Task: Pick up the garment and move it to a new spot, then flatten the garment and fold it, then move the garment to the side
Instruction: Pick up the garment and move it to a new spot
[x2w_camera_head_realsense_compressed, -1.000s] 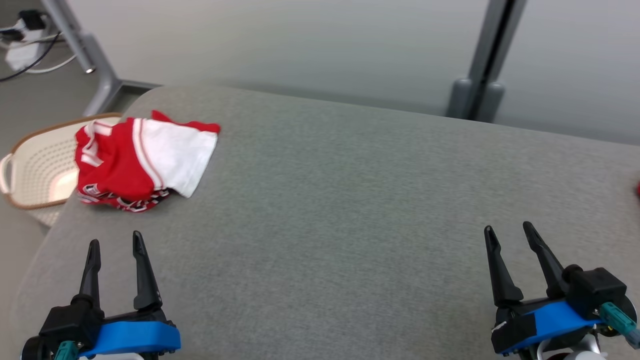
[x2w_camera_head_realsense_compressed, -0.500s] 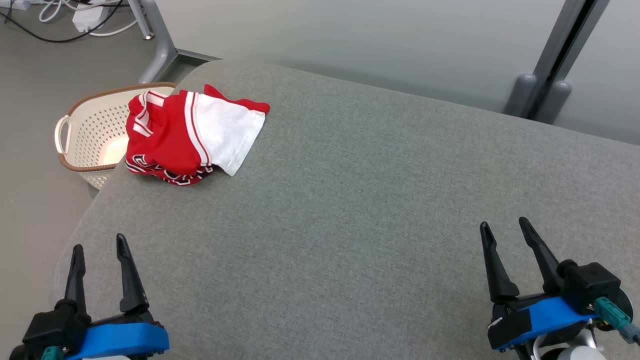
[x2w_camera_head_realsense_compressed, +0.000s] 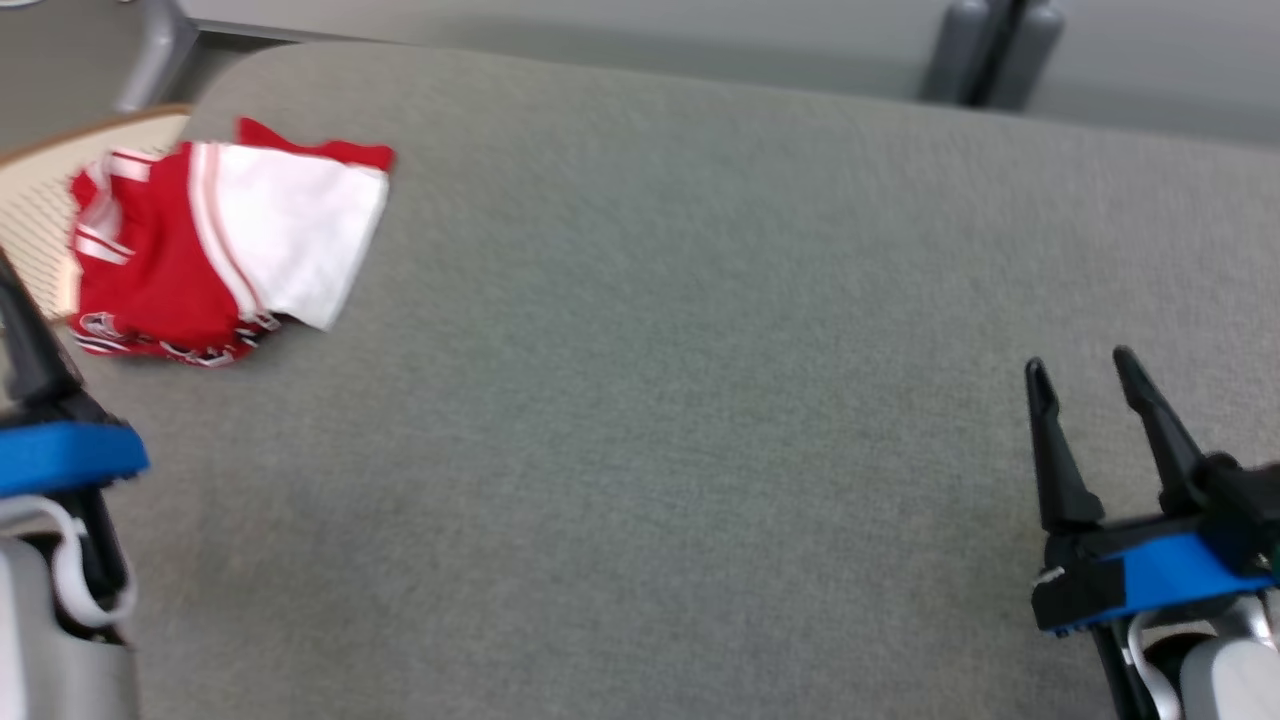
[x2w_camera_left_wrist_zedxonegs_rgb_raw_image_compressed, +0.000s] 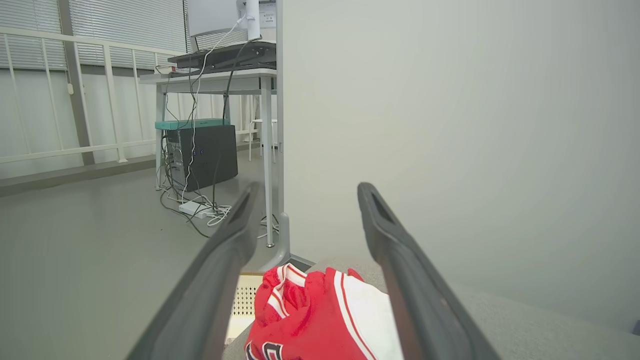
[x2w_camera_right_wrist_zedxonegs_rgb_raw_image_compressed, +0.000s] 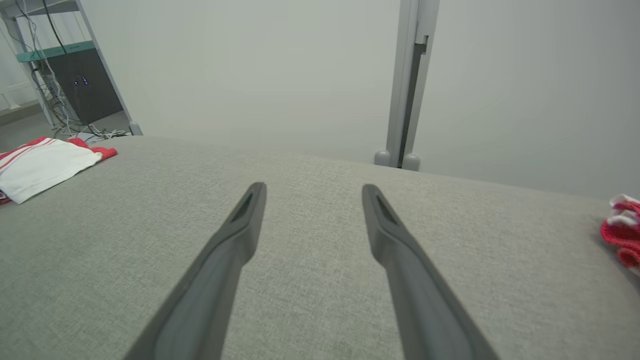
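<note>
The garment (x2w_camera_head_realsense_compressed: 230, 250), folded red and white with striped trim, lies near the far left corner of the grey cloth table (x2w_camera_head_realsense_compressed: 700, 350). My left gripper (x2w_camera_left_wrist_zedxonegs_rgb_raw_image_compressed: 308, 189) is open and empty; its wrist view looks over the garment (x2w_camera_left_wrist_zedxonegs_rgb_raw_image_compressed: 320, 320) just ahead and below its fingers. One dark finger (x2w_camera_head_realsense_compressed: 25, 340) of it rises at the head view's left edge, close to the garment's near side. Over the table's near right, far from the garment, my right gripper (x2w_camera_head_realsense_compressed: 1080, 365) is open with nothing between its fingers. In the right wrist view, the right gripper (x2w_camera_right_wrist_zedxonegs_rgb_raw_image_compressed: 314, 187) has the garment (x2w_camera_right_wrist_zedxonegs_rgb_raw_image_compressed: 45, 165) far off to its left.
A perforated cream basket (x2w_camera_head_realsense_compressed: 40, 190) with a brown rim stands on the floor beyond the table's left corner. Another red and white cloth (x2w_camera_right_wrist_zedxonegs_rgb_raw_image_compressed: 622, 232) lies at the table's far right. A grey partition with a post (x2w_camera_head_realsense_compressed: 990, 50) runs behind the table.
The head camera has swung, so the whole picture shifted. The left gripper now sits higher at the view's left edge, closer to the garment. Both grippers stay open; the garment lies as before.
</note>
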